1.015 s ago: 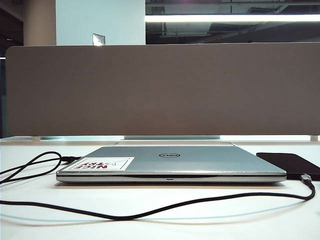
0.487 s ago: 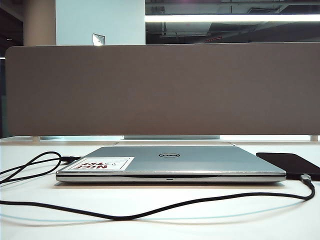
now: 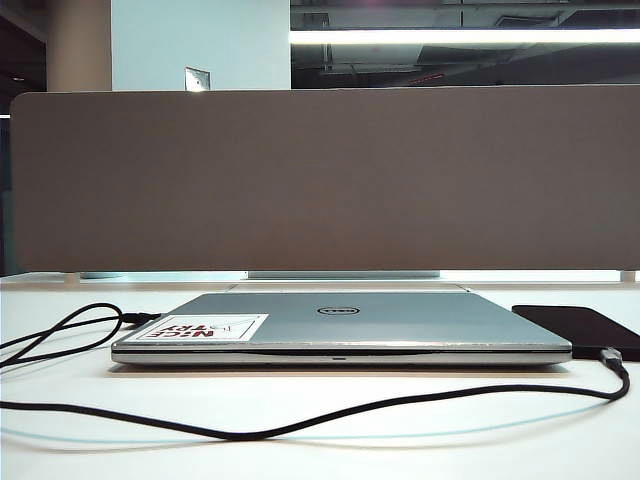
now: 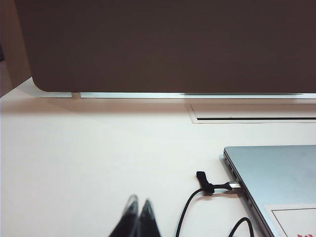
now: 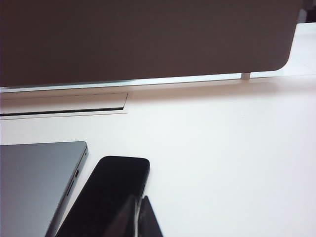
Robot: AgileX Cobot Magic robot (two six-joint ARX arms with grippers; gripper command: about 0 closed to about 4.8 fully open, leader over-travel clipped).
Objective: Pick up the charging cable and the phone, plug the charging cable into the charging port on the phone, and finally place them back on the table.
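Note:
The black phone (image 3: 585,325) lies flat on the white table (image 3: 400,450), right of the laptop. The black charging cable (image 3: 300,428) runs from the laptop's left side, across the front, to a plug (image 3: 612,355) at the phone's near edge; the charging port itself is too small to see. Neither gripper shows in the exterior view. My left gripper (image 4: 138,201) is shut and empty over bare table, beside the charging cable (image 4: 190,207). My right gripper (image 5: 139,198) is shut and empty, its tips over the phone (image 5: 111,197).
A closed silver Dell laptop (image 3: 340,320) with a red-lettered sticker sits mid-table. A grey-brown divider panel (image 3: 320,180) stands upright behind it. A cable slot (image 4: 252,112) is cut into the table near the panel.

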